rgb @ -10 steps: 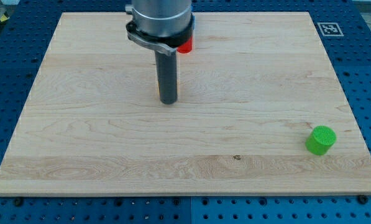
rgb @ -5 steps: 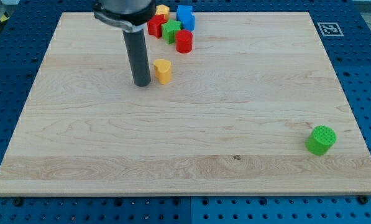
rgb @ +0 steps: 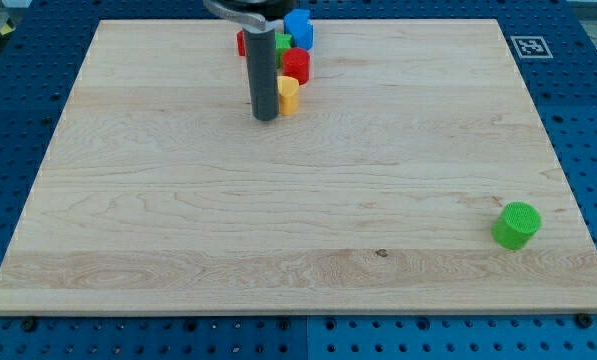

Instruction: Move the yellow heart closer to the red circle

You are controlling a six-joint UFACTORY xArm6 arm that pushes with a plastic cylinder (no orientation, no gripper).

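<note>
Camera view has my rod standing upright near the table's (rgb: 178, 250) top edge, my tip (rgb: 265, 118) planted right against the yellow heart's (rgb: 289, 95) left side. No fingers on this rig, only the rod. Yellow heart sits just below the red circle (rgb: 296, 66), touching or nearly so. Green cylinder (rgb: 516, 225) waits far off, bottom right.

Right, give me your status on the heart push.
My tip down on the board, tight against the yellow heart's view-left side. Heart sits just below the red circle, about touching. Nothing between them.
</note>
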